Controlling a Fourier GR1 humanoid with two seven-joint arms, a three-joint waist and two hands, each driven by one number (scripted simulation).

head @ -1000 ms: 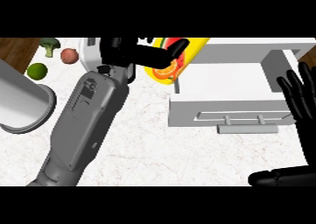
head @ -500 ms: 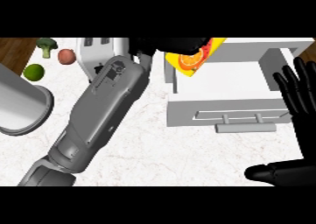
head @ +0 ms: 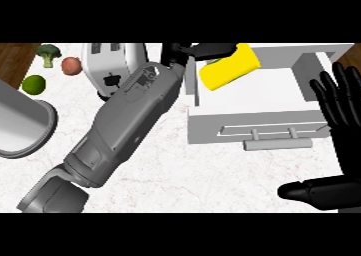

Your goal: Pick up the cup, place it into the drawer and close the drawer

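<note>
A yellow cup (head: 229,67) lies tilted over the back left part of the open white drawer (head: 286,117). My left hand (head: 200,50) is curled round the cup's upper end, thumb and fingers over it. The left forearm (head: 127,125) runs diagonally up from the lower left. My right hand (head: 347,115) stands open at the view's right edge, fingers pointing up, just right of the drawer's front corner, its thumb (head: 319,191) sticking out to the left below. The drawer's handle (head: 277,144) faces me.
A white toaster (head: 109,62) stands left of the drawer, behind the left forearm. A large grey cylinder (head: 17,122) lies at the far left. A broccoli floret (head: 48,53), a reddish round vegetable (head: 71,65) and a lime (head: 34,84) sit at the back left.
My left hand has carried the cup rightward and over the open drawer. The view has shifted, so the drawer now sits more central. The right hand keeps its open pose.
</note>
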